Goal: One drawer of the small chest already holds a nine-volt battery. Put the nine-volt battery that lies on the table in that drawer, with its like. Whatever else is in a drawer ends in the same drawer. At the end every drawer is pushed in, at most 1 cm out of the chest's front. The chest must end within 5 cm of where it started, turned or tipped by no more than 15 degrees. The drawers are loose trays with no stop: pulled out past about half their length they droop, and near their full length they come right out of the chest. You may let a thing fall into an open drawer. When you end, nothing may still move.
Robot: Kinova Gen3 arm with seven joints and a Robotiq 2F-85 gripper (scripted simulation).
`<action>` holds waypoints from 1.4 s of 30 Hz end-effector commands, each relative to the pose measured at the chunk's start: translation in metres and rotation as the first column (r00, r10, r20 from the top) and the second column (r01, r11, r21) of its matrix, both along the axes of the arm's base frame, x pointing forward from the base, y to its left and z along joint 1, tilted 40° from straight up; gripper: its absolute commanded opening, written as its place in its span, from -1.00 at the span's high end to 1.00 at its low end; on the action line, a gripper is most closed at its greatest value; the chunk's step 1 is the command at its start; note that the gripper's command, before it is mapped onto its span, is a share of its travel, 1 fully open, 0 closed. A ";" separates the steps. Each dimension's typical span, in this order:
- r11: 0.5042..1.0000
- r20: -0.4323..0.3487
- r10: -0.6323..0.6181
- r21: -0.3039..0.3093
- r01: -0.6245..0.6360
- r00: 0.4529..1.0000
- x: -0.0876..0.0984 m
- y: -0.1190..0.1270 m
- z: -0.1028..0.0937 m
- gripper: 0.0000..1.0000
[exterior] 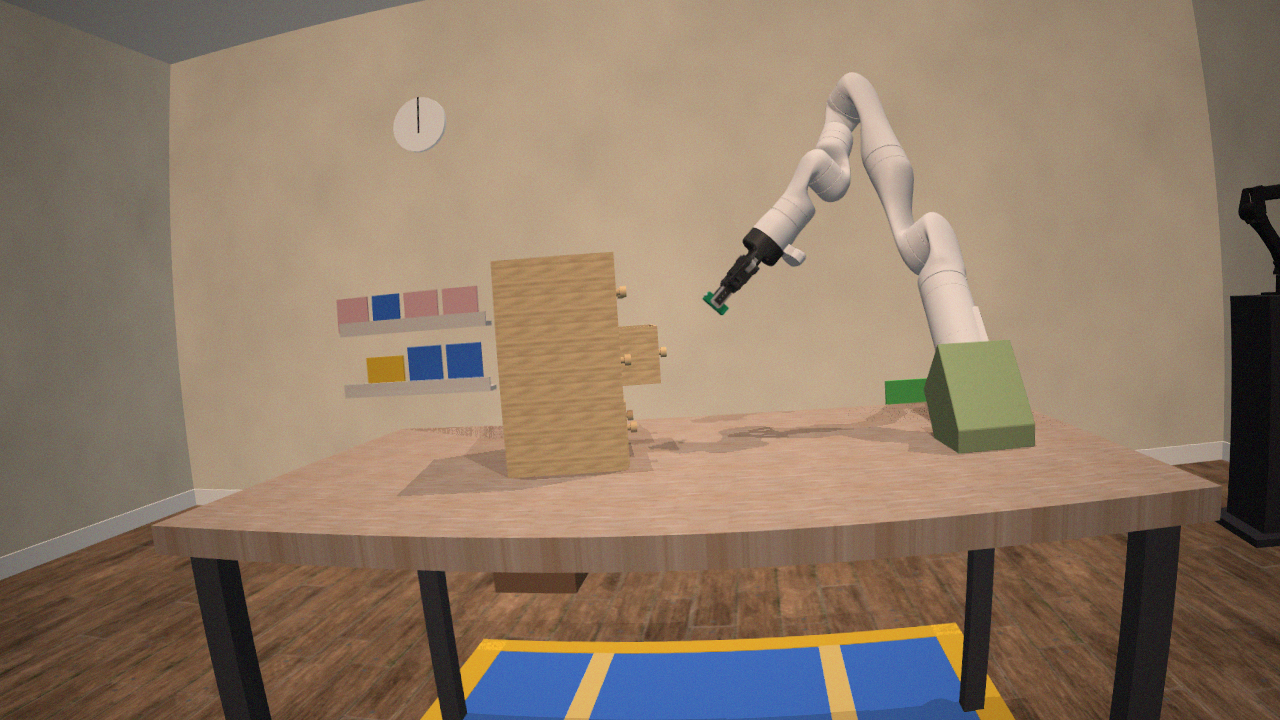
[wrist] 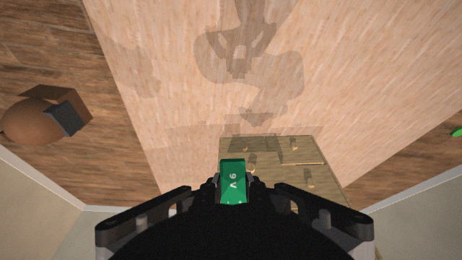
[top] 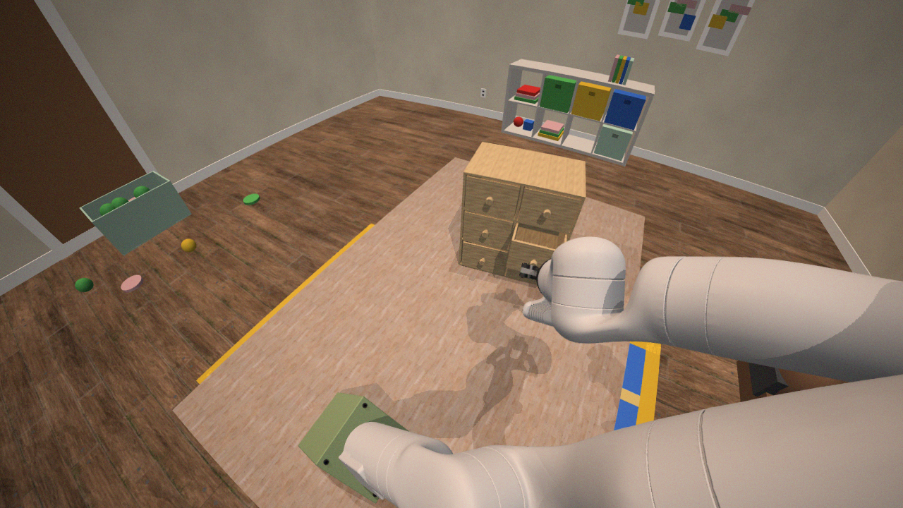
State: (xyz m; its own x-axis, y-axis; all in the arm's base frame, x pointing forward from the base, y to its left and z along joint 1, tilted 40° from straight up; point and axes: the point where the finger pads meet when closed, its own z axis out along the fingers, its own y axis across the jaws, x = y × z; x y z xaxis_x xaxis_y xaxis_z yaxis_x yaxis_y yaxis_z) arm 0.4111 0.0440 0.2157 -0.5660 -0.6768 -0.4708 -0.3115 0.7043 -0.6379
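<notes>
Fingers [top: 525, 271] [exterior: 721, 293] around battery [exterior: 715, 306] [wrist: 233, 182], long axis sloping down away from chest [top: 525, 169] [exterior: 559, 367] [wrist: 289, 178].

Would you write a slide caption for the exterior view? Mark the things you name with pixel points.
Gripper [exterior: 716, 300] holding a green battery [exterior: 713, 307] in the air before a wooden chest [exterior: 559, 376] with one drawer [exterior: 640, 354] pulled out.

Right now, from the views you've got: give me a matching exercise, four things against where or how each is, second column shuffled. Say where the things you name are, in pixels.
1. battery [exterior: 709, 302] [wrist: 233, 180]
2. pulled-out drawer [top: 537, 236] [exterior: 640, 355]
3. chest [top: 525, 167] [exterior: 559, 367]
4. arm's base [top: 332, 422] [exterior: 982, 394]

A. standing on the table [top: 353, 328] [exterior: 680, 501], wooden
B. light green
C. between the gripper's [exterior: 714, 302] [wrist: 233, 178] fingers
D. middle row, sticking out

Pairs: 1-C, 2-D, 3-A, 4-B
</notes>
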 end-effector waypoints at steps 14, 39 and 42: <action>1.000 0.007 -0.006 0.000 0.006 1.000 0.004 -0.001 0.000 0.55; 1.000 0.007 -0.007 0.001 0.007 1.000 0.065 0.020 -0.006 0.55; 1.000 0.006 -0.007 0.001 0.007 1.000 0.077 0.024 -0.007 0.55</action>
